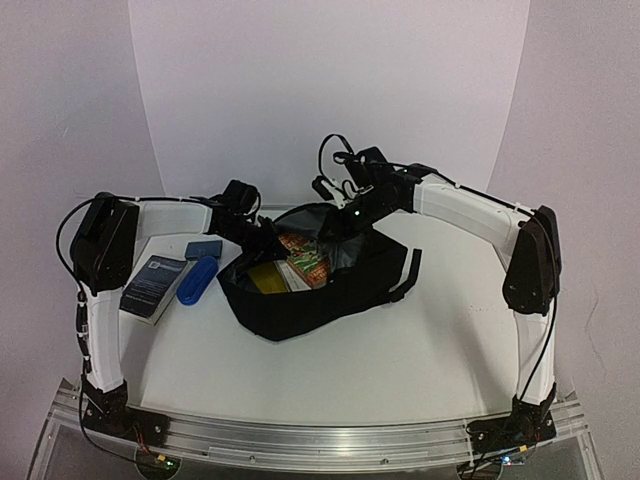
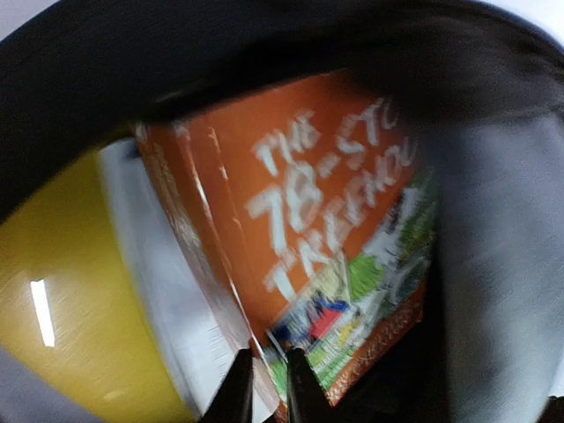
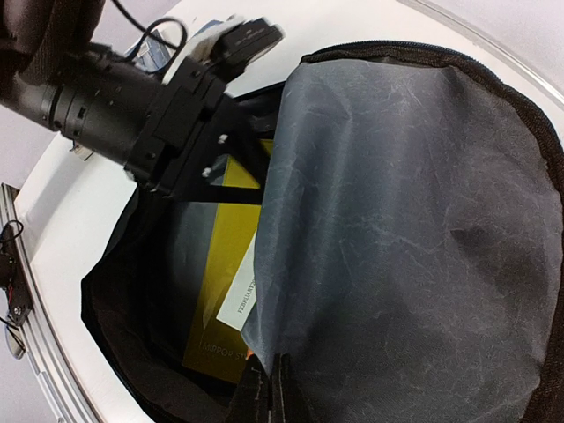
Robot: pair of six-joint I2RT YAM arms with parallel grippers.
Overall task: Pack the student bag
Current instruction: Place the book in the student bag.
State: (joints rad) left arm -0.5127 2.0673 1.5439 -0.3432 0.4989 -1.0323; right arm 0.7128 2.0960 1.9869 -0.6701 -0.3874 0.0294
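Note:
The black student bag (image 1: 300, 305) lies open mid-table, its grey lining (image 3: 397, 220) showing. Inside are a yellow book (image 1: 265, 280) and an orange book (image 1: 305, 257). My left gripper (image 1: 268, 235) reaches into the bag's left side. In the left wrist view it (image 2: 264, 388) is nearly shut in front of the orange book (image 2: 308, 203), which leans on a white book and the yellow book (image 2: 62, 300). My right gripper (image 1: 345, 212) is at the bag's back rim. In the right wrist view it (image 3: 269, 388) is shut on the edge of the lining flap and holds it up.
On the table left of the bag lie a blue pencil case (image 1: 197, 280), a dark book (image 1: 155, 285) and a small blue-grey block (image 1: 203, 248). A black strap (image 1: 408, 272) trails from the bag's right side. The left arm (image 3: 132, 106) crosses the bag's opening.

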